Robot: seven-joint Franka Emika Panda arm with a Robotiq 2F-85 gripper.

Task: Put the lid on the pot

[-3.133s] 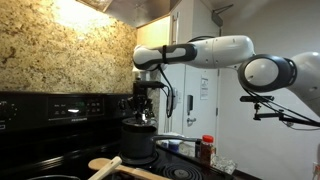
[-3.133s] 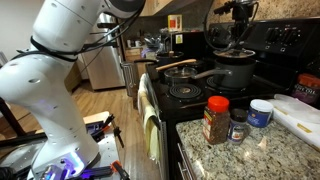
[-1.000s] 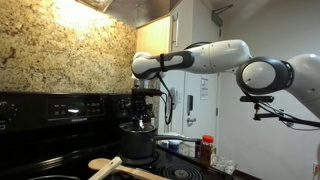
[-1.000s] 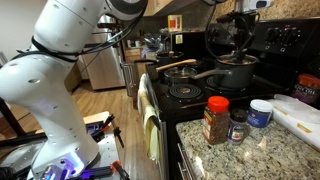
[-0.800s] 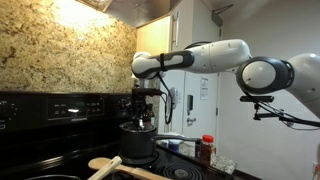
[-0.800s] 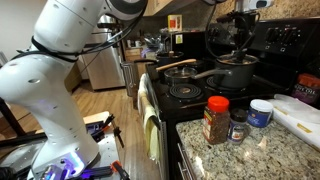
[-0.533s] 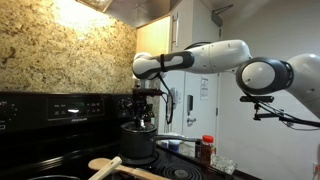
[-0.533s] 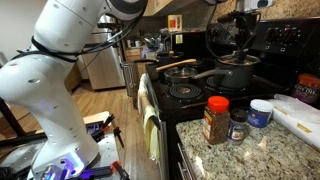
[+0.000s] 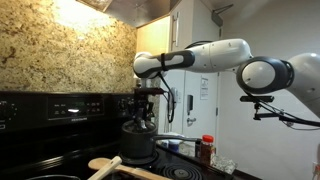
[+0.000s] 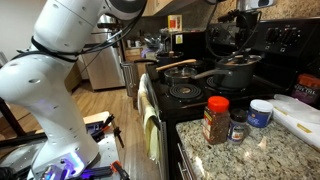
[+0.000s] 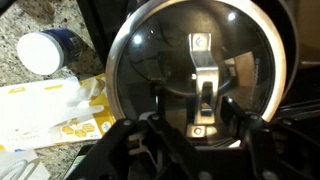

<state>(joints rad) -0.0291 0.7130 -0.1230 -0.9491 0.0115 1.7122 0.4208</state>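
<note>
The lid (image 11: pixel 150 60) is round, with a metal strip handle (image 11: pixel 203 80) at its centre. It fills the wrist view directly below me. In both exterior views it rests on the squat dark pot (image 10: pixel 238 76) (image 9: pixel 138 146) on the black stove. My gripper (image 11: pixel 197 112) hangs just above the lid, a finger on each side of the handle with a gap to it, open. In the exterior views my gripper (image 9: pixel 140 114) (image 10: pixel 241 40) is straight over the pot.
A pan (image 10: pixel 180 68) with a wooden spoon sits on the stove beside the pot. On the granite counter stand a red-capped jar (image 10: pixel 216 120), a small dark jar (image 10: pixel 238 126) and a white tub (image 10: pixel 261 112) (image 11: pixel 45 50). Paper packets (image 11: pixel 50 115) lie nearby.
Since three seconds ago my gripper has come down a little toward the pot and the lid has come down with it. Over the last second my gripper has opened wider.
</note>
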